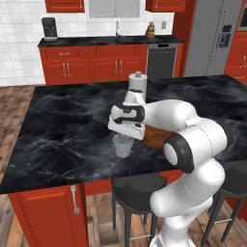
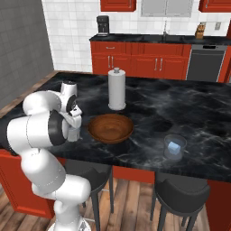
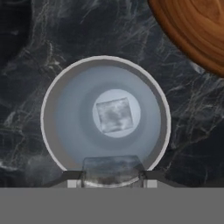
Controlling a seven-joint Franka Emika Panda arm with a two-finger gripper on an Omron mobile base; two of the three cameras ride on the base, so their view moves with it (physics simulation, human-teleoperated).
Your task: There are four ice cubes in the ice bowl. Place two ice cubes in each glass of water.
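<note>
The gripper [image 3: 111,177] hangs straight above the near glass [image 3: 105,116], jaws closed on an ice cube [image 3: 111,168] that shows pale and glassy between the tips at the bottom of the hand view; a second cube [image 3: 114,115] lies flat on the glass's floor, square and cloudy grey-blue, centred under the hand. The step in hand looks like the drop: judged from this, the held cube sits over the near edge of the rim rather than the middle, so nudging the hand a little toward the centre before letting go would keep the cube from clipping the rim; a low release would also spare a splash.

The glass is a pale tumbler, wider at the rim, standing just beside the bowl [image 2: 110,128] on the robot's side; its white rim reads as a clean ring from above. The bowl is wide, shallow, reddish-brown wood, and appears empty in the right base view. Well apart to the bowl's right stands the other glass [image 2: 174,146] with pale blue ice [image 2: 173,146] inside; how many cubes I cannot tell.
</note>
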